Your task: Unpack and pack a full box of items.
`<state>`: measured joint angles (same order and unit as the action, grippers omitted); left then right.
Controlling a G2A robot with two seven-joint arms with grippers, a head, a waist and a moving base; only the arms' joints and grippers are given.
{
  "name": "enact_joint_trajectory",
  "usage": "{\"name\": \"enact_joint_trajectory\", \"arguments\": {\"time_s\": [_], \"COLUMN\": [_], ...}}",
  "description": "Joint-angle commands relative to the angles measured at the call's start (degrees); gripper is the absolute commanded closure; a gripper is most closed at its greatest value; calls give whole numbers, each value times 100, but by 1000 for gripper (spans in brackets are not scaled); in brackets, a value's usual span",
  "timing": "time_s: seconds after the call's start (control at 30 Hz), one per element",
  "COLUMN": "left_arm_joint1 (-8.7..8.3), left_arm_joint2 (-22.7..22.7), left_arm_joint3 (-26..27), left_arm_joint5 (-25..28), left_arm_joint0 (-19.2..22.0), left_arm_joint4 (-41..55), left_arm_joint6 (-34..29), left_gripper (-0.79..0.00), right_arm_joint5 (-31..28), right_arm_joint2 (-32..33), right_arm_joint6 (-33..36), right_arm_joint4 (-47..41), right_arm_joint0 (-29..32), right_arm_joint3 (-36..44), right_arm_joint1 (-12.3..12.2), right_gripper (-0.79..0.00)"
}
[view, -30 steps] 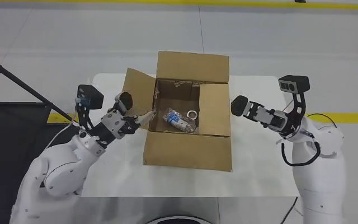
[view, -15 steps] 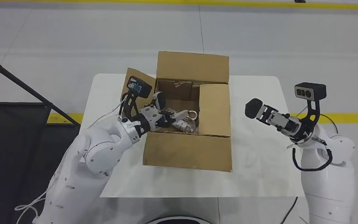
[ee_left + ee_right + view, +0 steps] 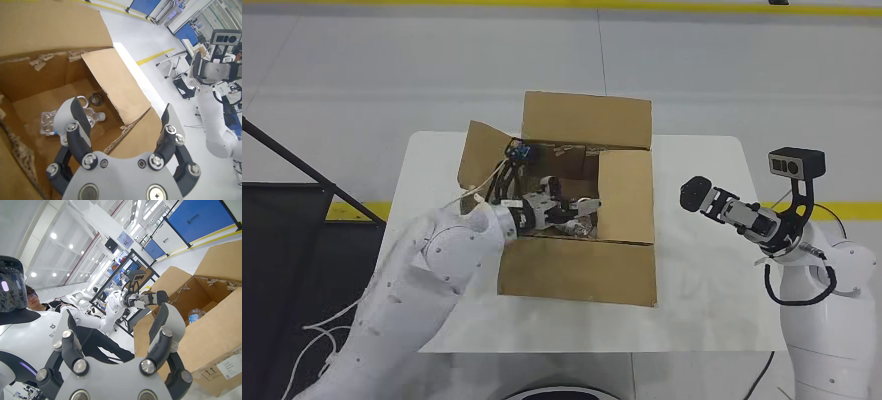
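An open cardboard box (image 3: pixel 577 270) stands mid-table with its flaps up. On its floor lie a crushed clear plastic bottle (image 3: pixel 91 119) with a blue label, a pale tape ring (image 3: pixel 82 98) and a dark round part (image 3: pixel 96 98). My left gripper (image 3: pixel 582 206) is inside the box over the left wall, open, a little above the bottle (image 3: pixel 567 222); the left wrist view shows the gripper (image 3: pixel 122 113) with its jaws wide and nothing between them. My right gripper (image 3: pixel 695 193) is open and empty above the table right of the box, and appears as (image 3: pixel 117 321) facing the box (image 3: pixel 204 336).
The white table (image 3: pixel 697 290) has bare room right of the box and along its left edge (image 3: pixel 427 170). The box's right flap (image 3: pixel 626 195) lies folded over the opening. The tall back flap (image 3: pixel 587 118) stands behind.
My left arm swung from left of the box over the left flap and into the box. The right gripper drew back a little to the right, then kept still.
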<state>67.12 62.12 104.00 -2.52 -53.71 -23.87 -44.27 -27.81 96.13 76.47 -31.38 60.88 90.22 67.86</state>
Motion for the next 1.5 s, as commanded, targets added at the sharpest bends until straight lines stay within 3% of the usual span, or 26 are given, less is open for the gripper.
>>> {"name": "enact_joint_trajectory", "arguments": {"time_s": [0.0, 0.3, 0.83, 1.17, 1.47], "left_arm_joint1": [64, 392, 854, 919, 882], "left_arm_joint2": [-245, -1010, -1700, -1616, -1371], "left_arm_joint3": [-315, -1722, -3124, -3090, -2391], "left_arm_joint5": [-190, -424, -45, 7, -133], "left_arm_joint0": [310, 1246, 1873, 1963, 1817], "left_arm_joint4": [188, 1336, 2265, 2343, 2275], "left_arm_joint6": [-174, -419, 82, 72, 119], "left_gripper": [-785, -785, -785, -785, -785], "right_arm_joint5": [0, 0, 0, 8, -51], "right_arm_joint2": [0, 0, 0, 0, 270], "right_arm_joint6": [0, 0, 0, -43, -453], "right_arm_joint4": [0, 0, 0, 3, 25], "right_arm_joint0": [0, 0, 0, 10, 281], "right_arm_joint3": [0, 0, 0, 13, 353], "right_arm_joint1": [0, 0, 0, 0, -84], "right_gripper": [-785, -785, -785, -785, -785]}}
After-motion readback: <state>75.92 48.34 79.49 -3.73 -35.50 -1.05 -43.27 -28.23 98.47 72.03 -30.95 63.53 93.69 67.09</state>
